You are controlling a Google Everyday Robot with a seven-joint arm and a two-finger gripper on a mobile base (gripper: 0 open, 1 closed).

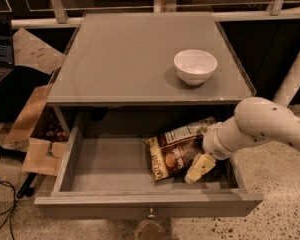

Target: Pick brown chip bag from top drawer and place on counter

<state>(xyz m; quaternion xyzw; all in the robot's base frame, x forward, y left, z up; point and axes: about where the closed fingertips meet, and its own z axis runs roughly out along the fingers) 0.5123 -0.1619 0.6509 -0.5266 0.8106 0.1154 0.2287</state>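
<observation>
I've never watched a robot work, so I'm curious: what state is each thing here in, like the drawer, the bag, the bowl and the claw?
top drawer: pulled open.
brown chip bag: crumpled, lying in the drawer's right half.
white bowl: upright on the counter, looks empty.
claw: down inside the drawer, at the bag's right edge.
cardboard box: flaps open, on the floor.

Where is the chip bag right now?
In the camera view, the brown chip bag lies in the right half of the open top drawer, with the claw at its right edge.

Dim light; tool point(202, 165) in shadowed drawer point(109, 167)
</observation>
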